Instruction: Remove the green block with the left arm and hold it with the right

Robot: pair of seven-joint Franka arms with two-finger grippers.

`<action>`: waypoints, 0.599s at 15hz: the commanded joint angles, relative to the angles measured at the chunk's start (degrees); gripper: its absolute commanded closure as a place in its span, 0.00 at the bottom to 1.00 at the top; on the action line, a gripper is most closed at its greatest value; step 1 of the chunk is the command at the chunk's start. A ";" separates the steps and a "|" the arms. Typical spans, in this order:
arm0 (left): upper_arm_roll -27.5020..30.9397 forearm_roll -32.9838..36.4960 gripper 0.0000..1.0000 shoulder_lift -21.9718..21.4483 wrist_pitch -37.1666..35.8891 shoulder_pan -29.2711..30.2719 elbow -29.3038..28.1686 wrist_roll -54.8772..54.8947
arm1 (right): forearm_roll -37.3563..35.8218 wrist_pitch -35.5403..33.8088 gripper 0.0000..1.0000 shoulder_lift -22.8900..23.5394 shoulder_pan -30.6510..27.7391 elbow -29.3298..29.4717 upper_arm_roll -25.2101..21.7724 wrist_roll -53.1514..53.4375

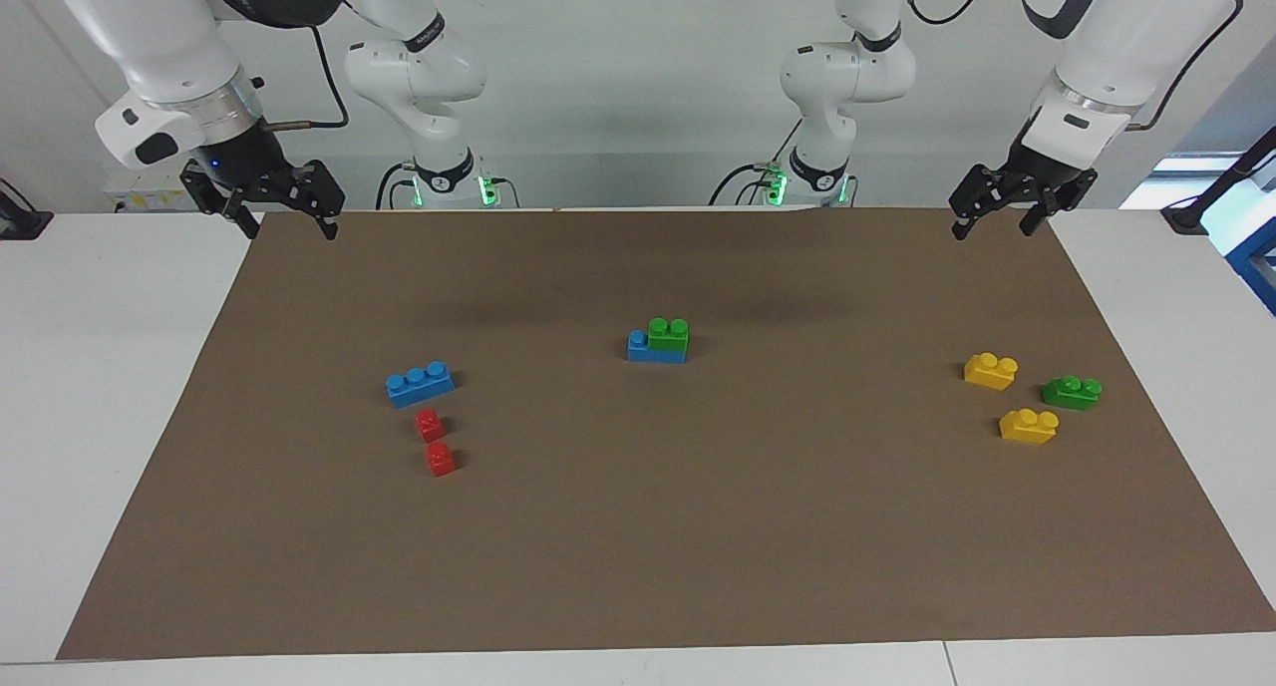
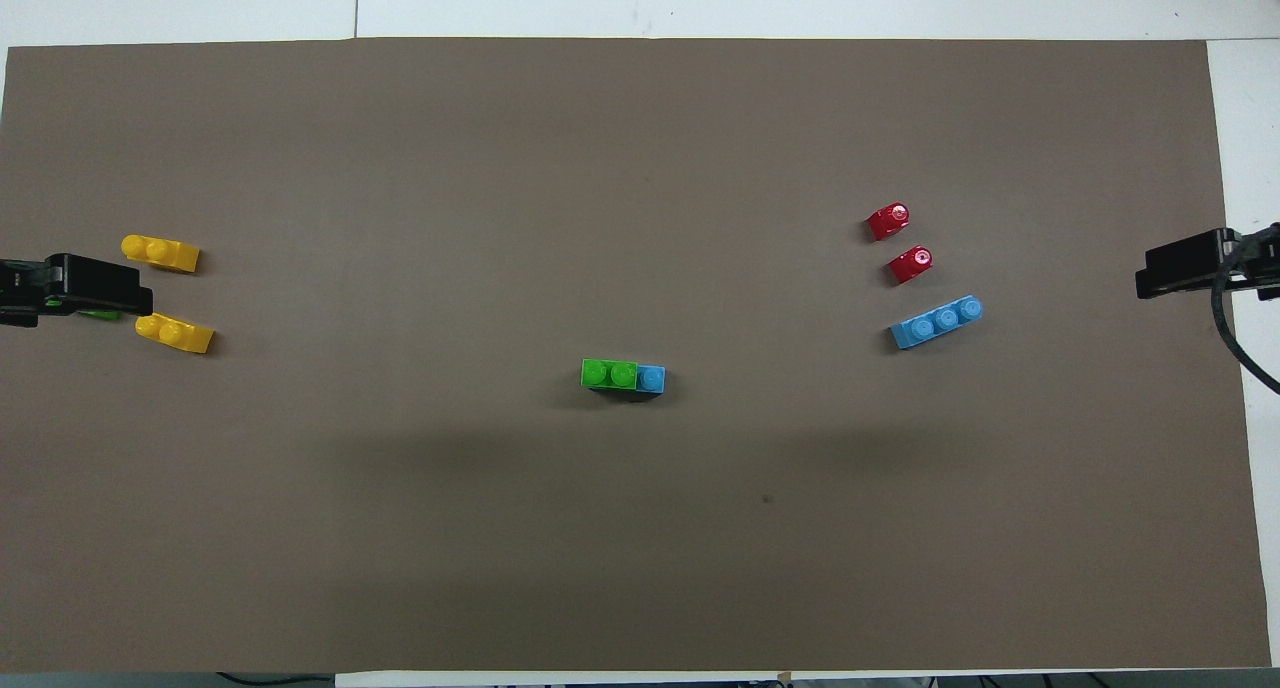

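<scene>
The bright green block (image 1: 668, 334) sits on top of a blue brick (image 1: 643, 348) at the middle of the brown mat; both also show in the overhead view, the green block (image 2: 609, 374) and the blue brick's free stud (image 2: 651, 379). My left gripper (image 1: 995, 229) is open and empty, up in the air over the mat's short side at the left arm's end; it also shows in the overhead view (image 2: 140, 293). My right gripper (image 1: 289, 231) is open and empty, raised over the mat's short side at the right arm's end, and shows in the overhead view (image 2: 1145, 280).
Two yellow bricks (image 1: 990, 370) (image 1: 1029, 425) and a darker green brick (image 1: 1072, 392) lie toward the left arm's end. A blue three-stud brick (image 1: 420, 383) and two small red bricks (image 1: 430, 425) (image 1: 440, 458) lie toward the right arm's end. The brown mat (image 1: 638, 546) covers the white table.
</scene>
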 commanded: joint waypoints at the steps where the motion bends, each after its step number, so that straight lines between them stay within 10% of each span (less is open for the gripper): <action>1: -0.14 0.34 0.00 0.74 0.32 0.21 0.93 0.72 | 0.18 -0.26 0.00 -0.45 -1.00 -0.14 0.48 -1.09; 9: -0.14 0.33 0.00 0.65 0.58 0.30 0.93 0.54 | 0.18 0.09 0.00 -0.53 -0.92 -0.14 0.31 -0.47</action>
